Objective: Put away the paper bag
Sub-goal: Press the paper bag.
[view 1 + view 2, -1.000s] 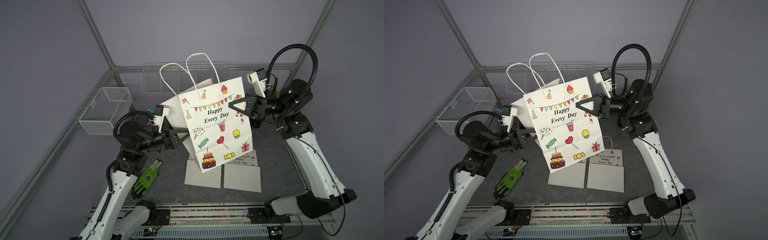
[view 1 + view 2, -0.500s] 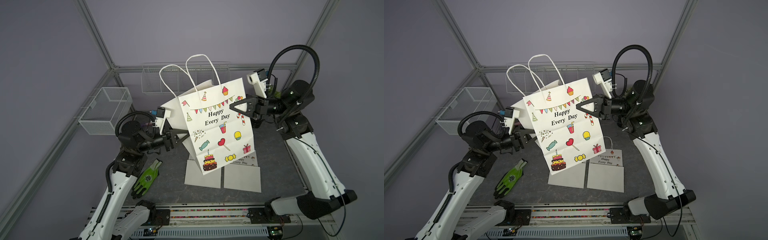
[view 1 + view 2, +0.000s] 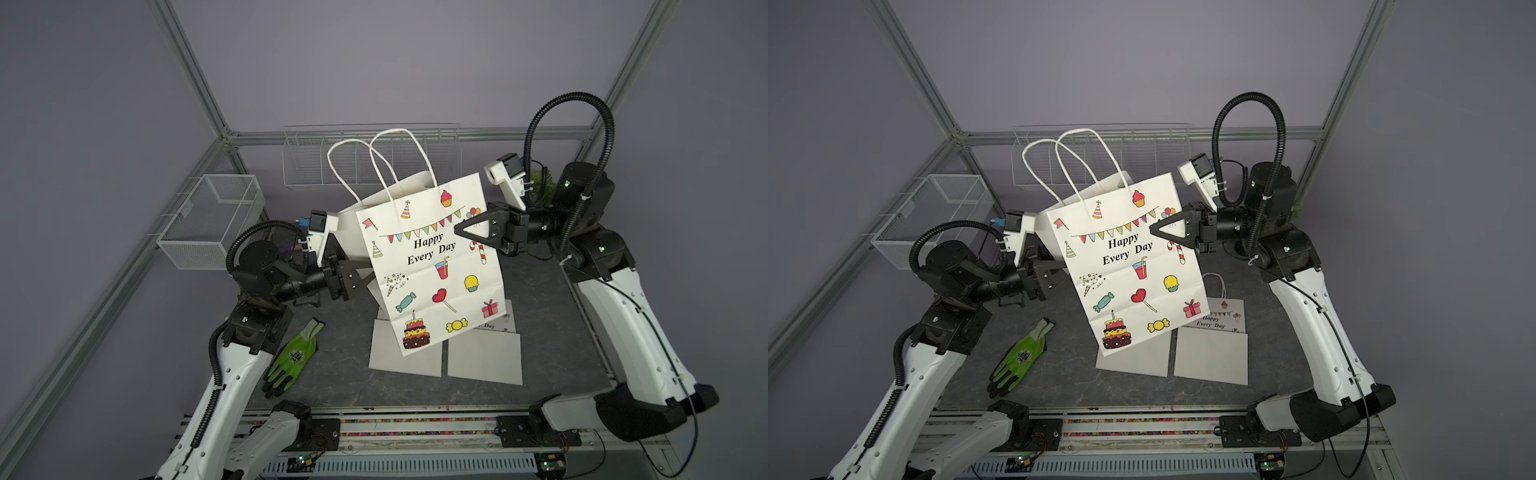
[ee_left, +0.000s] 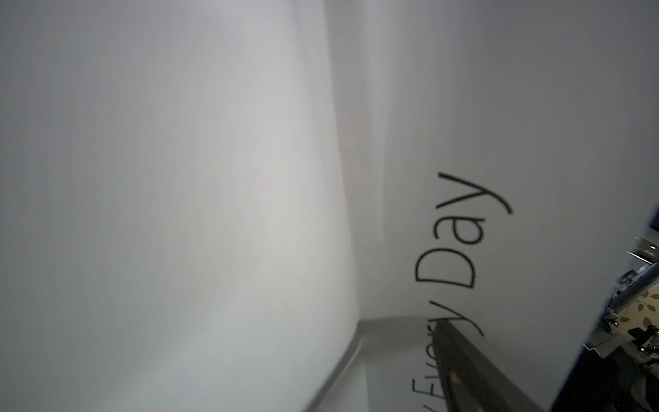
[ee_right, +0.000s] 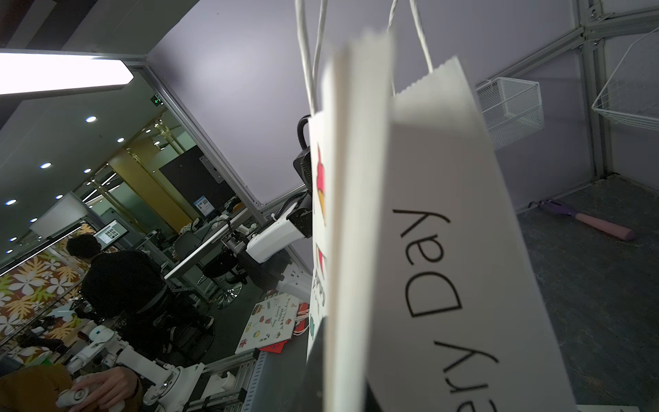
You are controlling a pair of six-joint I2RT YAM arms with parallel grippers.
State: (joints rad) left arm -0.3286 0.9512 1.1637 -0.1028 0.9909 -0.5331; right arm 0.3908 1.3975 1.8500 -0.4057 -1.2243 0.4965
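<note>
While raised right pincer clamps paper bag aloft, raised left pincer agape alongside.

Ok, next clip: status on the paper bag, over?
Right fingers shut on paper bag, held up, tilted. Left fingers open at its other edge. Glove and flat bags on table beneath.

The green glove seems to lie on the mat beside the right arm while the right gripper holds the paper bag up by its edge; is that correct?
Not quite: the green glove lies on the mat beside the left arm, not the right, as both top views show. The right gripper does hold the paper bag up by its edge.
</note>
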